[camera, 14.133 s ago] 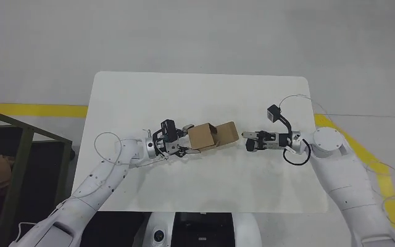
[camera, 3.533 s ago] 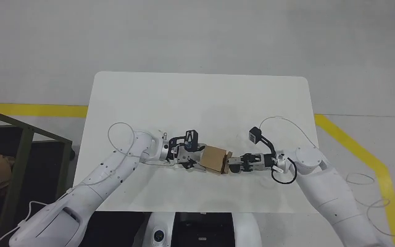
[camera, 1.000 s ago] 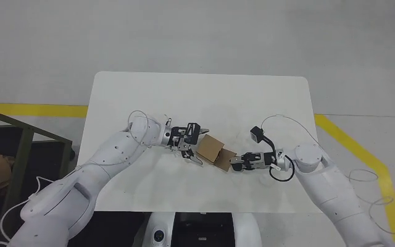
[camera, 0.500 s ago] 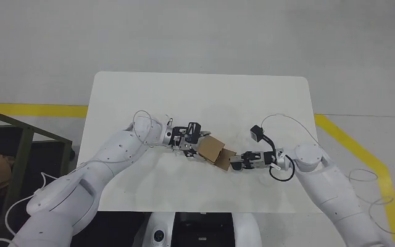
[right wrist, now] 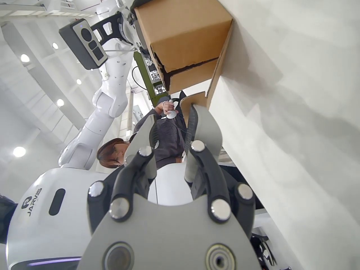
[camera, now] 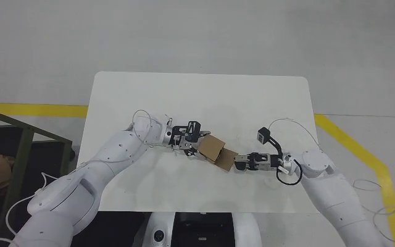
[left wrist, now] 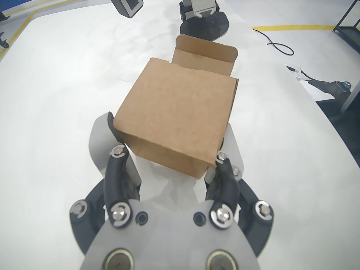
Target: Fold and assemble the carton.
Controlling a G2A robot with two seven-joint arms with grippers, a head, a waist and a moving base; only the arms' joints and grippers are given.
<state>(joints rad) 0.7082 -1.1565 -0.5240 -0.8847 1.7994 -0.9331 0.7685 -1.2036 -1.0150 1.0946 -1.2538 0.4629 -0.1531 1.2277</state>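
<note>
Your left gripper (left wrist: pixel 168 132) is clamping one end of the carton (camera: pixel 213 149) from both sides, holding it near the middle of the desk. Your right gripper (right wrist: pixel 173 119) is sitting with fingers apart, its tips at the carton's open flap (right wrist: pixel 215 82).

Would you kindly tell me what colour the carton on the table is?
The carton is plain brown cardboard, seen best in the left wrist view.

Carton (camera: pixel 212 147) sits near the desk's (camera: pixel 247 99) centre!
Left hand (camera: pixel 196 143) at one end, right hand (camera: pixel 237 164) at the open flap (camera: pixel 226 160) on the other.
</note>
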